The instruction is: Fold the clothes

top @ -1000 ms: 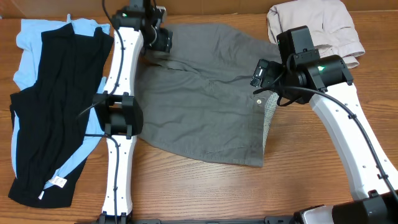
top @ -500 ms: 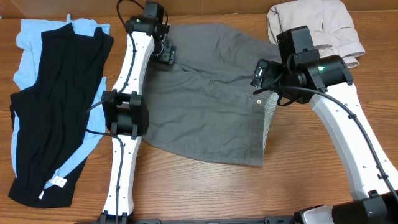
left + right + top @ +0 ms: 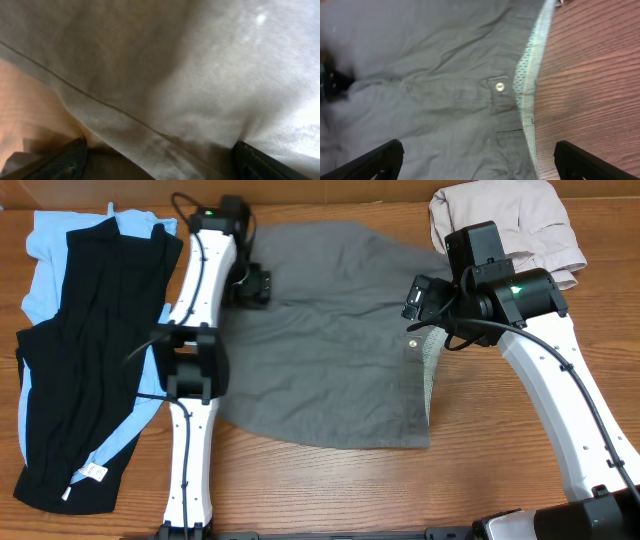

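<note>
Wooden tabletop (image 3: pixel 330 490): grey-brown shorts (image 3: pixel 330 350) spread flat at centre, beige trousers (image 3: pixel 505 220) bunched far right, black garment (image 3: pixel 90 360) overlapping light-blue garment (image 3: pixel 40 260) left.

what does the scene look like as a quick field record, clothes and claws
shorts: grey-brown, spread flat, not folded
button: facing up beside speckled lining
left claw: open, at shorts' far-left hem
right claw: open, over the button, holding nothing
other clothes: black garment on light-blue garment, left; beige trousers, far right
</note>
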You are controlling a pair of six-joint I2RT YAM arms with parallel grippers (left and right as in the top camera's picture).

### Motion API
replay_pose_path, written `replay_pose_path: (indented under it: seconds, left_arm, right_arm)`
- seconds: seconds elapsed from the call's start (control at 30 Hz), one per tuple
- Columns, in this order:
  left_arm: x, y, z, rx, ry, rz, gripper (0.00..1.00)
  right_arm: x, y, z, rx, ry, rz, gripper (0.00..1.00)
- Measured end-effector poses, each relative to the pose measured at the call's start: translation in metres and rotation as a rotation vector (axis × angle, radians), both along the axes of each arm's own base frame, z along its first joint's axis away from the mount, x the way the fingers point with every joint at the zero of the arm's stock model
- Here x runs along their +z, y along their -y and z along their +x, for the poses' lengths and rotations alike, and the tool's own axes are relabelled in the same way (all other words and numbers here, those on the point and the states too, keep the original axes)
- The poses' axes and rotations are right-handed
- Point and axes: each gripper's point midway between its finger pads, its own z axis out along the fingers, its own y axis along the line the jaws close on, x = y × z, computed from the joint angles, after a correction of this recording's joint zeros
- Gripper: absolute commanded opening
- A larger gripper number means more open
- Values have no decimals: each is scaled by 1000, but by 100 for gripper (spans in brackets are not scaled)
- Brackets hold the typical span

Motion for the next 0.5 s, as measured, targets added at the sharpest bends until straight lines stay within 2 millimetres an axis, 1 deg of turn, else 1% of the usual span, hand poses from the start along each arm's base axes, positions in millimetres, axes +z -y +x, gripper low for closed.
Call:
replay_pose_path:
  seconds: [0.07, 0.1, 0.17, 0.27, 0.33, 0.4, 0.43, 0.5]
  left_arm:
    - [0, -17, -13, 57, -56, -6, 96]
    - [0, -30, -20, 90, -88, -11, 97]
    - [0, -46, -28, 131, -122, -16, 98]
    - [0, -75, -43, 213, -183, -36, 95]
    - [0, -94, -49, 261, -197, -49, 95]
    - [-1, -105, -50, 283, -196, -53, 97]
    - [-1, -110, -50, 291, -193, -54, 100]
    - [-1, -113, -49, 294, -188, -54, 100]
  right_arm:
    - [0, 0, 1, 0, 4, 1, 100]
    - [1, 0, 1, 0, 7, 2, 100]
    - [2, -1, 3, 0, 14, 4, 100]
    - [2, -2, 6, 1, 24, 8, 100]
    - [1, -3, 9, 3, 27, 13, 100]
    - [-4, -5, 12, 4, 20, 13, 100]
    - [-7, -5, 14, 8, 15, 10, 100]
    - [-12, -7, 19, 18, 14, 8, 100]
